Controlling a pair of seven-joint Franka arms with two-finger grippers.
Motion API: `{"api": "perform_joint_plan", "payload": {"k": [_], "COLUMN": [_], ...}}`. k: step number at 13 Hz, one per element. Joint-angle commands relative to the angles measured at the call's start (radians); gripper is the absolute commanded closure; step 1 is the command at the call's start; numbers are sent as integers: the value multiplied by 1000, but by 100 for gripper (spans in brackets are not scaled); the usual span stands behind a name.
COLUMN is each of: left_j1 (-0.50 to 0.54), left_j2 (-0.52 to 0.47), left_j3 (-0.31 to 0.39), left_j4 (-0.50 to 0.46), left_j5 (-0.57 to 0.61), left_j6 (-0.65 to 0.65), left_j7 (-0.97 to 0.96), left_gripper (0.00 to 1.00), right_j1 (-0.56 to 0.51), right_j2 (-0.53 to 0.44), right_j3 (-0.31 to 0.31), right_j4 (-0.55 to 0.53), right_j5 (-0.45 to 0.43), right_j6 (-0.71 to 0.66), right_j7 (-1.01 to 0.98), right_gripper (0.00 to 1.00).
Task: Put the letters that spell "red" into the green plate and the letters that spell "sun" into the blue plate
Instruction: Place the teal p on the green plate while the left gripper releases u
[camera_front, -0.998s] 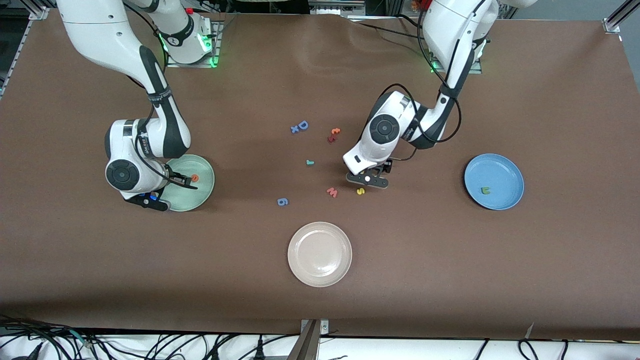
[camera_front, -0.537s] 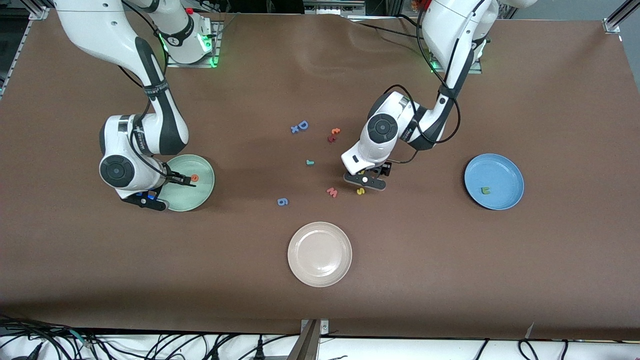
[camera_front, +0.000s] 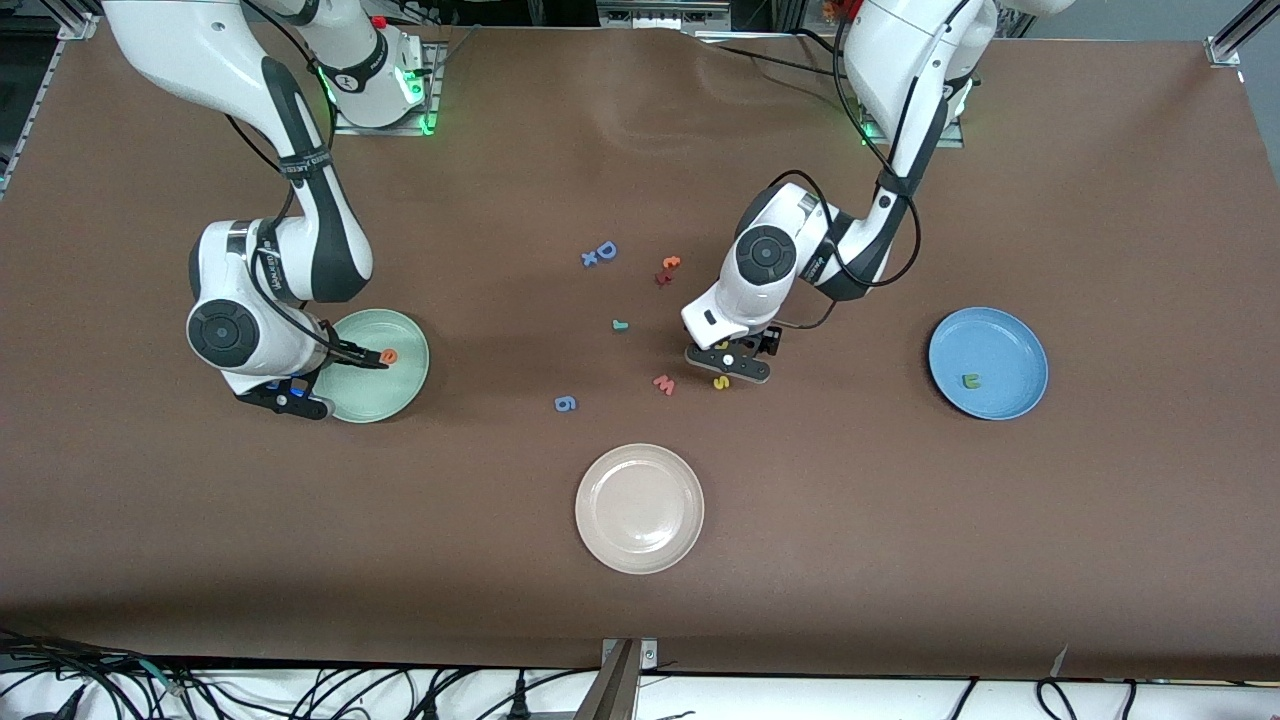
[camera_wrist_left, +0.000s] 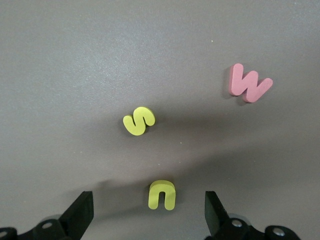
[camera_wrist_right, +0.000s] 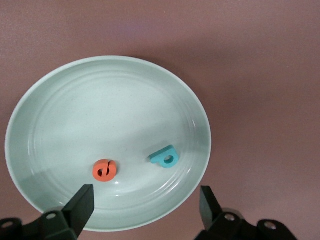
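Observation:
My left gripper hangs open low over the table's middle. The yellow "u" lies between its spread fingers, untouched. The yellow "s" lies just beside it. The dark green "n" lies in the blue plate. My right gripper is open and holds nothing above the rim of the green plate. In that plate lie the orange "e" and the teal "d". The teal "r" lies on the table, farther from the front camera than the "s".
A pink "w" lies beside the "s". A blue "D" and red and orange letters lie farther from the front camera. A blue "6" and a beige plate lie nearer.
My right arm has risen a little over the green plate. My left gripper has shifted slightly over the "u". No letter has moved.

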Motion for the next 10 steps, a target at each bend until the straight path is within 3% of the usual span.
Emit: {"api": "perform_joint_plan", "payload": {"k": [1,10], "left_j1": [-9,-10], "left_j2": [20,34], "left_j3": [11,11], "left_j4": [19,5], "left_j5": [17,5], "left_j6": [6,8], "left_j7": [73,185], "left_gripper": [6,8], "right_j1": [-1,1], "right_j2": [-19,-25], "right_j3": [3,6], "right_j4": [-4,-4], "right_j5": [12,11], "right_j6": [-15,-20], "right_j7": [-16,-15], "right_gripper": [6,6]}}
